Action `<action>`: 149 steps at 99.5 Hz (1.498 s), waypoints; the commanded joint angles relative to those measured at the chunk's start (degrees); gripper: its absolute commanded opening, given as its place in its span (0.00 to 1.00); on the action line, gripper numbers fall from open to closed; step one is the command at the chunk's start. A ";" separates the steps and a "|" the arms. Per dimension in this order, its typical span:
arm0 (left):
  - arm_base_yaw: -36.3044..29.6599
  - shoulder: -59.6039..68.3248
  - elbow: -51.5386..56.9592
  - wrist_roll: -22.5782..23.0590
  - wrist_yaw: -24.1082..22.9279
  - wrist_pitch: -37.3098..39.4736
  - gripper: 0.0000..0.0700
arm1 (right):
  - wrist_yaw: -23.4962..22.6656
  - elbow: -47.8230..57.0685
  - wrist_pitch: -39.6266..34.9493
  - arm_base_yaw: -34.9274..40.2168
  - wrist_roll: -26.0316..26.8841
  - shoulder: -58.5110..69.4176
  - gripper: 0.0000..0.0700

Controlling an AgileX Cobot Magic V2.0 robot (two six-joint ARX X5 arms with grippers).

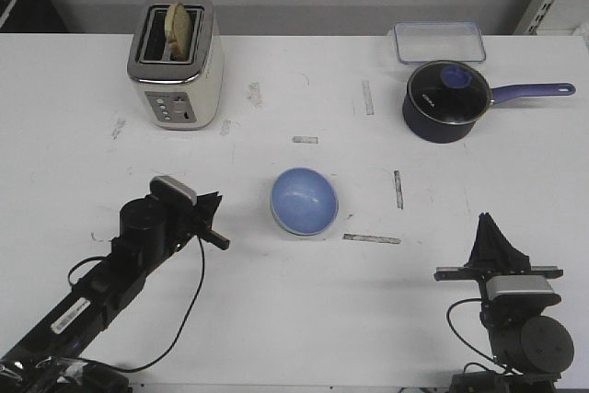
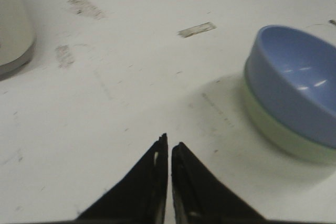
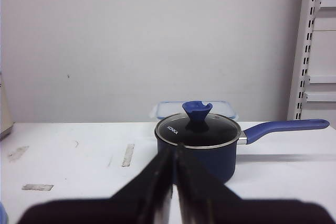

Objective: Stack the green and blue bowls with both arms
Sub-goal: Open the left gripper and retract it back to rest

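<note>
Both end effectors are empty, with their tips pressed together. One is the left end effector, which is raised well above the desk, just to the side of the bowls and not touching them. Its tips point at bare desk. The right end effector is well away, near the front edge, facing the saucepan.

From the left wrist, the blue bowl sits inside the green bowl, in the middle of the desk. So the stacking looks done.

What could go wrong now? The left arm is close to the stack. If it swings toward the bowls as it pulls away, it could bump them and slide the stack, or tip the blue bowl out. Its loose cable could snag too. The bowls look smooth, so a small knock might move them. The right arm looks safe, as it is far from everything.
</note>
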 commanded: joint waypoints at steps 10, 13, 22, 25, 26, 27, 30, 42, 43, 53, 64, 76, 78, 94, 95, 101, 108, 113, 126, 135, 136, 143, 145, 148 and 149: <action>4.31 -8.15 -4.92 -0.04 -0.07 1.01 0.00 | -0.02 0.13 0.44 0.04 -0.31 -0.28 0.00; 5.35 -9.90 -5.95 -0.04 -0.07 1.05 0.00 | -0.02 0.13 0.44 0.04 -0.31 -0.28 0.00; 8.59 -14.99 -8.87 -0.07 -0.07 1.27 0.00 | -0.02 0.13 0.44 0.04 -0.31 -0.28 0.00; 9.66 -16.72 -9.79 -0.26 -0.09 1.27 0.00 | -0.02 0.13 0.44 0.04 -0.31 -0.28 0.00; 10.01 -17.29 -10.10 -0.39 -0.07 1.29 0.00 | -0.02 0.13 0.44 0.04 -0.31 -0.28 0.00; 10.34 -17.86 -10.40 -0.63 -0.07 1.36 0.00 | -0.02 0.13 0.44 0.04 -0.31 -0.28 0.00; 11.37 -19.56 -11.34 -1.66 -0.07 1.57 0.00 | -0.02 0.13 0.44 0.04 -0.31 -0.28 0.00; 15.21 -26.29 -14.99 -6.51 -0.09 1.68 0.00 | -0.02 0.13 0.44 0.04 -0.31 -0.28 0.00; 15.37 -26.56 -15.12 -6.64 -0.09 1.66 0.00 | -0.02 0.13 0.44 0.04 -0.31 -0.28 0.00; 16.92 -31.04 -17.29 -7.39 -0.09 1.07 0.00 | -0.02 0.13 0.44 0.04 -0.31 -0.28 0.00; 17.25 -35.04 -17.49 -7.34 -0.07 -1.33 0.00 | -0.02 0.13 0.44 0.04 -0.31 -0.28 0.00; 17.22 -38.32 -17.46 -7.34 -0.04 -1.31 0.00 | -0.02 0.13 0.44 0.04 -0.31 -0.28 0.00; 17.25 -38.91 -17.46 -7.37 -0.04 -1.33 0.00 | -0.02 0.13 0.44 0.04 -0.31 -0.28 0.00; 17.25 -42.03 -17.46 -7.37 -0.04 -1.33 0.00 | -0.02 0.13 0.44 0.04 -0.31 -0.28 0.00; 17.25 -42.21 -17.46 -7.34 -0.04 -1.33 0.00 | -0.02 0.13 0.44 0.04 -0.31 -0.28 0.00; 17.25 -43.17 -17.46 -7.34 -0.04 -1.33 0.00 | -0.02 0.13 0.44 0.04 -0.31 -0.28 0.00; 17.25 -44.09 -17.46 -7.34 -0.07 -1.40 0.00 | -0.02 0.13 0.44 0.04 -0.31 -0.28 0.00; 17.25 -44.59 -17.46 -7.37 -0.63 -1.53 0.01 | -0.02 0.13 0.44 0.04 -0.31 -0.28 0.00; 17.25 -45.68 -17.62 -5.42 -8.07 -1.66 0.00 | -0.02 0.13 0.44 0.04 -0.31 -0.28 0.00; 17.62 -46.51 -18.62 -3.34 -9.66 -0.98 0.00 | -0.02 0.13 0.44 0.04 -0.31 -0.28 0.00; 17.70 -46.66 -18.80 -3.23 -9.66 -0.92 0.00 | -0.02 0.13 0.44 0.04 -0.31 -0.28 0.00; 18.38 -48.09 -20.55 -2.23 -9.57 -0.57 0.00 | -0.02 0.13 0.44 0.04 -0.31 -0.28 0.00; 18.56 -48.59 -21.14 -2.05 -9.49 -0.55 0.00 | -0.02 0.13 0.44 0.04 -0.31 -0.28 0.00; 18.78 -49.44 -22.10 -1.90 -9.44 -0.59 0.00 | -0.02 0.13 0.44 0.04 -0.31 -0.28 0.00; 18.84 -49.77 -22.45 -1.90 -9.42 -0.59 0.00 | -0.02 0.13 0.44 0.04 -0.31 -0.28 0.00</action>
